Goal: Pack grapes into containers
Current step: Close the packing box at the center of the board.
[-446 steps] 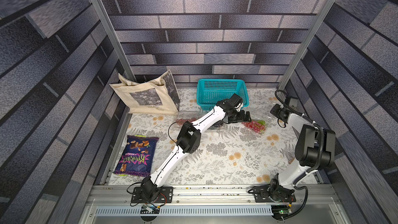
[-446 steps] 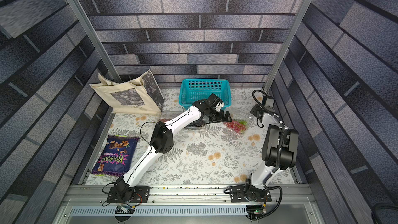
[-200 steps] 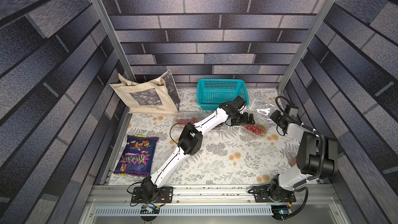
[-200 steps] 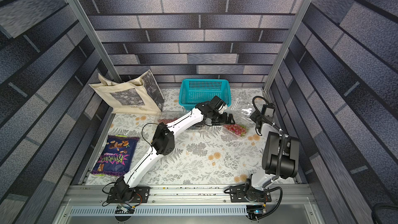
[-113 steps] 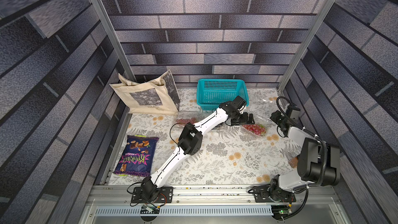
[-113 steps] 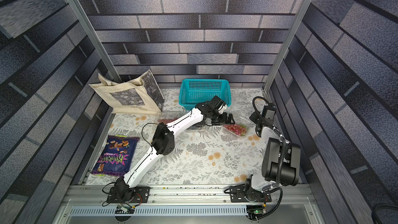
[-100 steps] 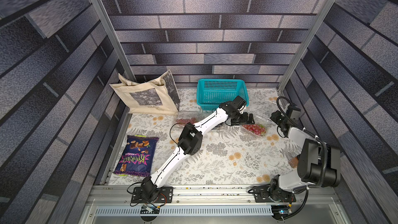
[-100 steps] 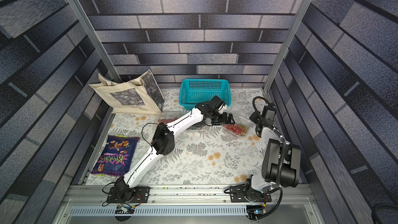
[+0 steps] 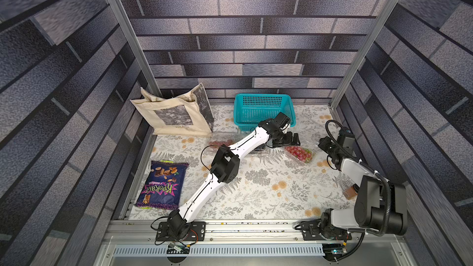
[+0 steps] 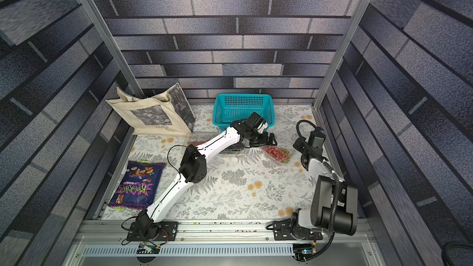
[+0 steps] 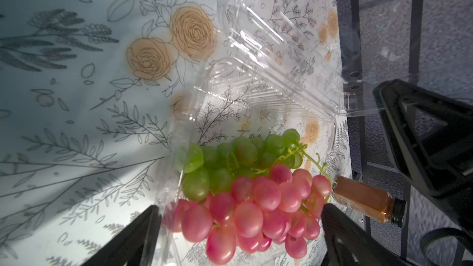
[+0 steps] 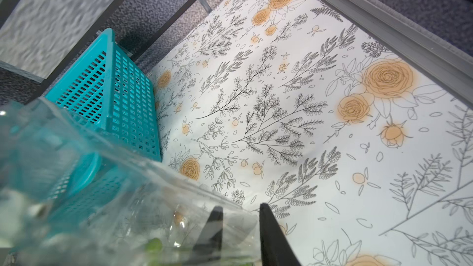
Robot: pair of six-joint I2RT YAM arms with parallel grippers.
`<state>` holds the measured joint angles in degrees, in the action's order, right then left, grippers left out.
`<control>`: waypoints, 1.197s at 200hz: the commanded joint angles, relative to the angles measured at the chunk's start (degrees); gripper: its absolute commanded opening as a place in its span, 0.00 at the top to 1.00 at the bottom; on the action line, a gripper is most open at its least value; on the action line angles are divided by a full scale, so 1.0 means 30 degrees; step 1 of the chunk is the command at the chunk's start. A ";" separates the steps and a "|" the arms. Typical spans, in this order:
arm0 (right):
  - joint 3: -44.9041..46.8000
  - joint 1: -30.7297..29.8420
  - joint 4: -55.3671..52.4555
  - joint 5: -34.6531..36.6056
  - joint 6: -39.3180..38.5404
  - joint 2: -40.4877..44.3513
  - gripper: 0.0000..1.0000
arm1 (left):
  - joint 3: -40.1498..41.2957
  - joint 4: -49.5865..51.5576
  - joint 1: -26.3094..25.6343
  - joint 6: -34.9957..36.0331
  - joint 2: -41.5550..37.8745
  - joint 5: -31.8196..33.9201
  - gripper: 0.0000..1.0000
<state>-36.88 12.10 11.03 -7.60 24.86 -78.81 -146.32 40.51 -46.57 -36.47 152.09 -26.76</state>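
Observation:
A clear container [image 9: 312,149] lies right of centre with its hinged lid [image 11: 258,34] lifted. Inside it are pink grapes [image 11: 256,213] and green grapes [image 11: 230,159]; both top views show them red [image 9: 299,153] [image 10: 277,153]. My left gripper [image 11: 239,207] [image 9: 294,139] [image 10: 270,139] is open, one finger on each side of the pink bunch. My right gripper [image 12: 240,223] [image 9: 323,146] [image 10: 297,146] is part open on the lid's edge [image 12: 179,200]. Two more containers lie under my left arm, one with red grapes [image 9: 219,143] and one with dark grapes [image 9: 259,150].
A teal basket [image 9: 263,108] stands right behind my left gripper. A beige tote bag [image 9: 176,116] leans at the back left, and a purple snack bag [image 9: 161,185] lies front left. A small brown bottle [image 9: 350,192] [image 11: 368,200] lies by the right wall.
Two seconds ago my left gripper was beside the basket; it has hardly moved since. The lid has come up in my right gripper. My right arm has moved toward the front in the last half second.

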 commanded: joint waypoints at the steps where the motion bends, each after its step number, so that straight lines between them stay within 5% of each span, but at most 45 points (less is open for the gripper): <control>1: 0.0550 -0.0231 0.0232 -0.0220 -0.0348 0.0672 0.73 | -0.0297 0.0479 0.0162 0.0492 -0.1236 0.0154 0.00; 179: 0.1007 -0.0867 0.0489 -0.0039 -0.0699 0.1238 0.75 | -0.0302 0.1107 0.1343 0.1605 -0.3546 0.0464 0.00; 239: 0.1118 -0.1044 0.0638 -0.0119 -0.0707 0.1516 0.75 | -0.2505 0.0941 0.2150 0.0985 -0.2394 0.0341 0.00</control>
<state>-34.63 9.58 11.03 -7.60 23.49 -75.77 -148.11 43.57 -41.63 -32.99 144.55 -25.32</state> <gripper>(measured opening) 0.249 0.999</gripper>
